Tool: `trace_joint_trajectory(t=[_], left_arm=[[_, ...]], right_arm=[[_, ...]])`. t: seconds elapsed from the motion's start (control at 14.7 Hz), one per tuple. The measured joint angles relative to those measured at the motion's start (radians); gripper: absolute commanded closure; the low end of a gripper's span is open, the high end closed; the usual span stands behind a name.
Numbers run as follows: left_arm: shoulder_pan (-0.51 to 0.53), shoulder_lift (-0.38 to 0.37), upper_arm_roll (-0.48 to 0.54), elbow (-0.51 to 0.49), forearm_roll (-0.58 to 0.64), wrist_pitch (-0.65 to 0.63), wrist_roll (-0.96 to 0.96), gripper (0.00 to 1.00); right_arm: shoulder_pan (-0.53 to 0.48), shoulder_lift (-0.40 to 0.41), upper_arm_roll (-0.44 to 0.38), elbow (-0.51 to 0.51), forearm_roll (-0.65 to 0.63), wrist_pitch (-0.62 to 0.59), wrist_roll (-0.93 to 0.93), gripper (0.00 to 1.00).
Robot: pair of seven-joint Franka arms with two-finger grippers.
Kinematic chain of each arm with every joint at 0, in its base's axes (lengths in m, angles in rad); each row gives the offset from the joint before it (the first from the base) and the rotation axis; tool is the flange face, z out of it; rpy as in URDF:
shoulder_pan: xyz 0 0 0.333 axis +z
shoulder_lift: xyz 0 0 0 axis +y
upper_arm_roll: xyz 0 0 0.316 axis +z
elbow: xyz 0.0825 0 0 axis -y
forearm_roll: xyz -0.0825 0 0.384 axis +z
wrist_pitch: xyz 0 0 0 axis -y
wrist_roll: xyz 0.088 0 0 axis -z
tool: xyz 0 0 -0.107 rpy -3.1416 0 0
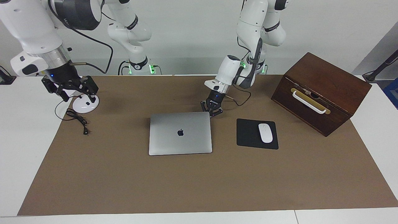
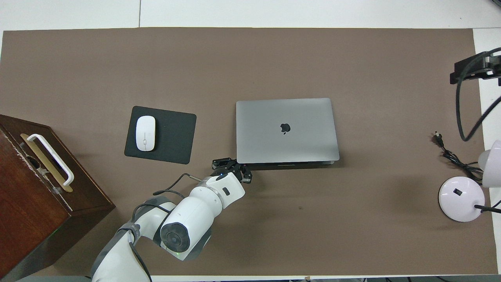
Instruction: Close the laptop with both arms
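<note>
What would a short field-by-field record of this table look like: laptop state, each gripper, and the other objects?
laptop: lid down, logo up, mid-table
left gripper: low at the laptop's corner nearest the robots, toward the left arm's end
right gripper: raised over the right arm's end of the table, fingers open, moving
mouse: on the mouse pad, beside the laptop
wooden box: at the left arm's end

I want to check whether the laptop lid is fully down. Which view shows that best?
The overhead view: the laptop turns its robot-side edge to the camera, and a thin dark gap shows there between lid and base, beside the left hand. The facing view shows only the lid top with its logo, looking flat.
</note>
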Motion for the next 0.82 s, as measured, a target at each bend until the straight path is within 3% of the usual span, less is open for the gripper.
trace_joint_trajectory(t=[0.41,0.82], left_arm=[[0.013,-0.125,0.005,-0.001,0.000,-0.242,0.000,1.00],[0.034,-0.271,0.009,0.002,0.000,-0.553,0.001,1.00]], right_arm=[[-0.007,-0.177,0.003,-0.231,0.001,0.093,-0.009,0.00],[0.002,-0.201,0.023,-0.251,0.001,0.101,-0.009,0.00]])
